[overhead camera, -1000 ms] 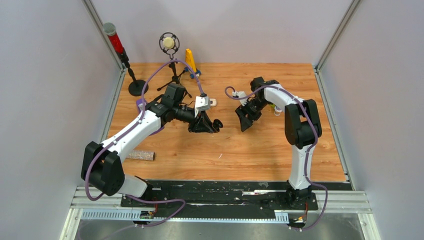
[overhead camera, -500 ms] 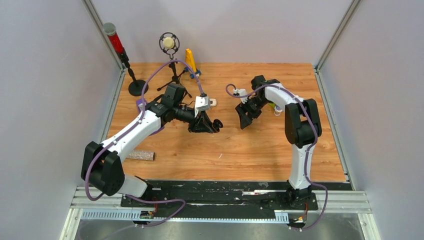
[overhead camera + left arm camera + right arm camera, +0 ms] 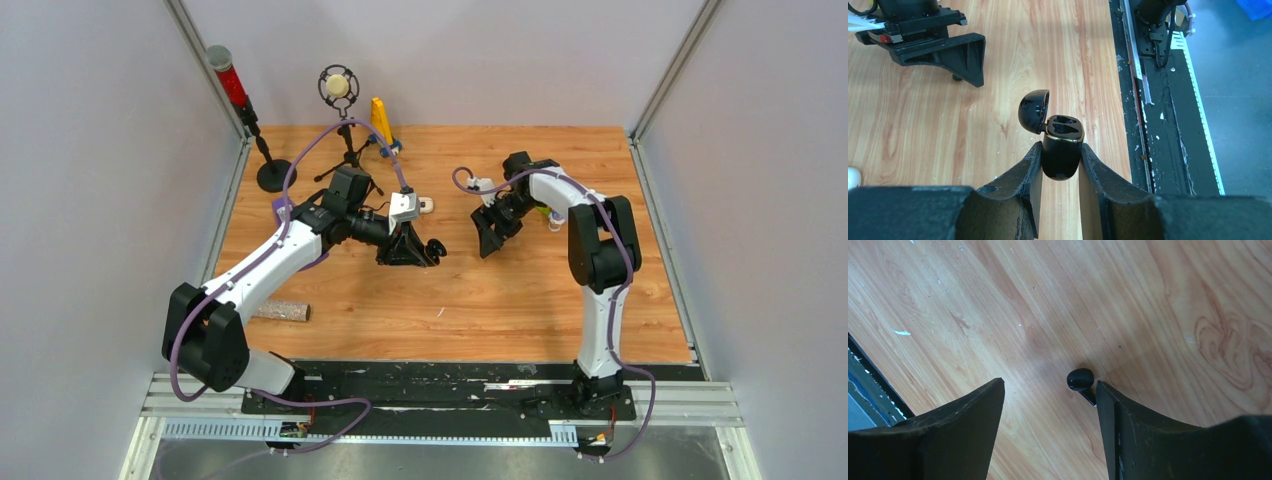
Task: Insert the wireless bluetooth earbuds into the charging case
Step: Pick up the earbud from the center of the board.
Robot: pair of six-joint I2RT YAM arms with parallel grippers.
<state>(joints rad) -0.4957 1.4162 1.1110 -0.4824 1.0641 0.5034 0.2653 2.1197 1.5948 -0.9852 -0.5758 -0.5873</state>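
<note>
Two grippers meet mid-table over the wooden table (image 3: 520,290), the right one at 3 o'clock of the left in the top view, near but apart.

The left gripper (image 3: 1060,150) is squeezed tight on the black charging case (image 3: 1064,132), one finger pressed on each side of its body. The lid (image 3: 1034,111) is flipped open and leans toward 10 o'clock from the body in the left wrist view. Both wells in the top are open to view and empty.

The right gripper (image 3: 1048,385) has its jaws well apart, gripping nothing, low over the wood. One black earbud (image 3: 1080,379) lies on the table between its fingers, far over to the 3 o'clock side. The stem runs toward 4 o'clock and ends right at that finger (image 3: 1113,410) (touching or just beside, can't tell). The earbud is too small to pick out in the top view.

- A small white thing (image 3: 427,205) sits at 12 o'clock of the left gripper, just beside the wrist; what it is isn't clear.
- The back-left corner, around 11 o'clock, has a microphone on a tripod (image 3: 338,86), a red-topped pole (image 3: 228,72) and a yellow object (image 3: 380,118).
- A speckled roll (image 3: 282,311) lies at 7 o'clock, by the left arm.
</note>
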